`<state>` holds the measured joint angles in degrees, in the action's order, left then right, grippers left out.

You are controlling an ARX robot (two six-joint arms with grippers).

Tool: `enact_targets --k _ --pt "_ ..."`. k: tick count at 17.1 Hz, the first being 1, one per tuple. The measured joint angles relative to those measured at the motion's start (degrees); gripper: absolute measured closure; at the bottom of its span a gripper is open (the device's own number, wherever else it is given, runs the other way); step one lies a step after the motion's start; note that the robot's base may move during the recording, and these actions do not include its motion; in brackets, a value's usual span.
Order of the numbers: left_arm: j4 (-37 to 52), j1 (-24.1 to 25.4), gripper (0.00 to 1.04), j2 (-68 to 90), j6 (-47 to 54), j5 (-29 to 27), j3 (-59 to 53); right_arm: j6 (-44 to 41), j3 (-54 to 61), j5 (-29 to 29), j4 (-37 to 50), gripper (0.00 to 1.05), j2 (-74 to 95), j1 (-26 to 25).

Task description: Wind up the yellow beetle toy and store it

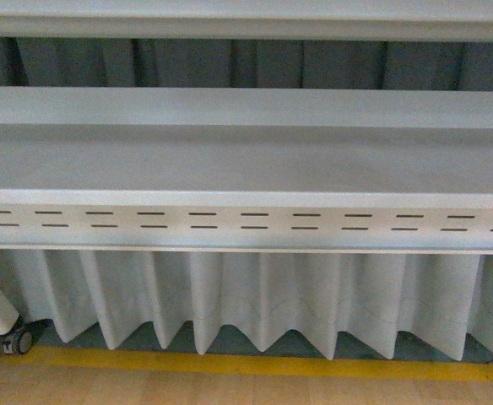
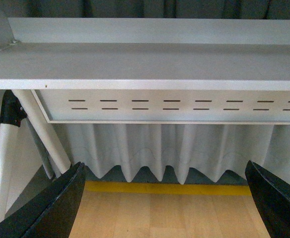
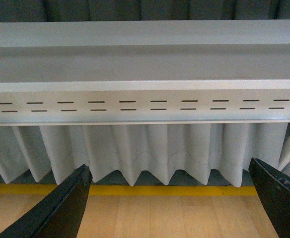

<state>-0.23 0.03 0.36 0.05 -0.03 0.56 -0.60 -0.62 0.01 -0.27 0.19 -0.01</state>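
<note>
The left gripper (image 2: 165, 167) is standing wide open, its two black fingers (image 2: 55, 208) spread far apart and gripping nothing. Only wooden floor (image 2: 160, 215) is showing between them. The right gripper (image 3: 170, 166) is holding the same pose, its fingers (image 3: 60, 210) parted wide with nothing held.

Just beyond both pairs of fingertips a yellow floor line (image 3: 150, 190) is running across. Past it a pleated white skirt (image 3: 150, 148) is hanging down close to the floor. Over the skirt a pale panel (image 3: 145, 105) with two rows of dark slots is sitting under the edge of a grey-white tabletop (image 3: 145, 64).

Near one finger of the left gripper a slanted white table leg (image 2: 43, 131) is rising to the underside of the top. In the front view a small caster wheel (image 1: 16, 341) is resting on the floor, and a dark curtain (image 1: 230, 63) is hanging behind the table.

The yellow beetle toy is not showing in any of the three views, so its place relative to the fingers cannot be told.
</note>
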Motion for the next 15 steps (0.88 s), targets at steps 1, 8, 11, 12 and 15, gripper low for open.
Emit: enact_targets --k 1,8,11,12,15 --pt "0.0 0.0 0.07 0.0 0.0 0.0 0.0 0.0 0.0 0.0 0.0 0.07 0.0 0.0" --pt "0.0 0.0 0.07 0.0 0.0 0.0 0.0 0.0 0.0 0.0 0.0 0.07 0.0 0.0" --pt "0.0 0.0 0.07 0.0 0.0 0.0 0.0 0.0 0.0 0.0 0.0 0.07 0.0 0.0" --pt "0.0 0.0 0.07 0.0 0.0 0.0 0.0 0.0 0.0 0.0 0.0 0.07 0.0 0.0" --pt "0.0 0.0 0.07 0.0 0.0 0.0 0.0 0.0 0.0 0.0 0.0 0.07 0.0 0.0"
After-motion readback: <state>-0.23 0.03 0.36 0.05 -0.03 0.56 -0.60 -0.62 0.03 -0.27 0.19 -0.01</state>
